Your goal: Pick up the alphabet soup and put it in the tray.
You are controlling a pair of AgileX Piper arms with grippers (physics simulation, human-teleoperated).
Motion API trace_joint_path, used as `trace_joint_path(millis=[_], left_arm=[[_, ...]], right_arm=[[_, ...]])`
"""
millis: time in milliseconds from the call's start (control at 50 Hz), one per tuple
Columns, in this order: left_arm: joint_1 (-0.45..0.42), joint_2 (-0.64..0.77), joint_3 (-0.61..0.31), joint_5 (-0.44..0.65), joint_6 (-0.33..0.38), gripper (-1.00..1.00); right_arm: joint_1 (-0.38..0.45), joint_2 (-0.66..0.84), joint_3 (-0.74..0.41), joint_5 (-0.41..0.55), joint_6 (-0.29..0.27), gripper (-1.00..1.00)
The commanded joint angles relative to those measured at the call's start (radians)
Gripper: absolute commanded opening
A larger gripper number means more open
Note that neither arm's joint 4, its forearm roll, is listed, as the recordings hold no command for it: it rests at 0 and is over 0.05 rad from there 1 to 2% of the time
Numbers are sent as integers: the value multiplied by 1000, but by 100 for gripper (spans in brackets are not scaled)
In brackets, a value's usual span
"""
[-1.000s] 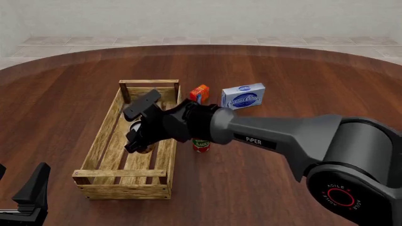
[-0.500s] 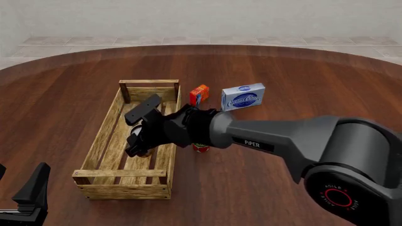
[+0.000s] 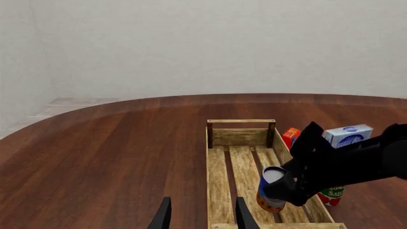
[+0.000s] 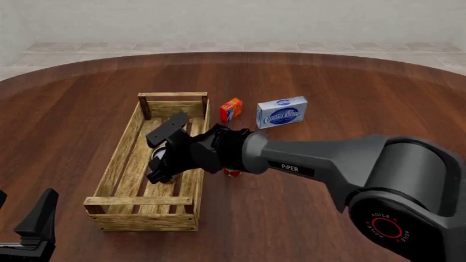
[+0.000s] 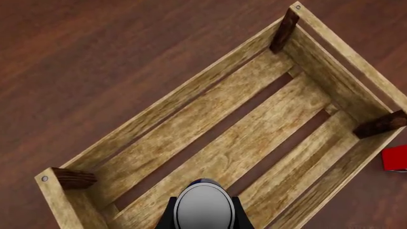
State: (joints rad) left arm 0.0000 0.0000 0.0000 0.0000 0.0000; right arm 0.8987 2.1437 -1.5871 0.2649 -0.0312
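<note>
The alphabet soup (image 4: 156, 155), a blue-labelled can with an orange lower band and a silver top, is held upright in my right gripper (image 4: 161, 165). It is low inside the tray (image 4: 119, 154), over the slats near the right wall. In the left wrist view the can (image 3: 271, 190) hangs in the black fingers (image 3: 299, 183) inside the tray (image 3: 241, 137). The right wrist view looks down on the can's top (image 5: 203, 205) over the tray's slats (image 5: 254, 138). My left gripper (image 4: 30, 230) is open and empty at the near left, and its fingers (image 3: 164, 217) point toward the tray.
A red-and-green can (image 4: 233, 172) stands just outside the tray's right wall, under my right arm. An orange-red box (image 4: 231, 109) and a blue-and-white box (image 4: 281, 112) stand behind it. The round wooden table (image 4: 350, 93) extends on all sides.
My right gripper has gone slightly further down with the can, low between the tray's walls. The left arm has not moved.
</note>
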Motion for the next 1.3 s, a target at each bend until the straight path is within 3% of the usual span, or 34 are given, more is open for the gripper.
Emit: trace_joint_path(millis=[20,1300], left_arm=[[0,0,0,0,0,100],[0,0,0,0,0,100]], right_arm=[[-2,1,-5,-9,21,-100],[-4,41,-5,-33,30,-100]])
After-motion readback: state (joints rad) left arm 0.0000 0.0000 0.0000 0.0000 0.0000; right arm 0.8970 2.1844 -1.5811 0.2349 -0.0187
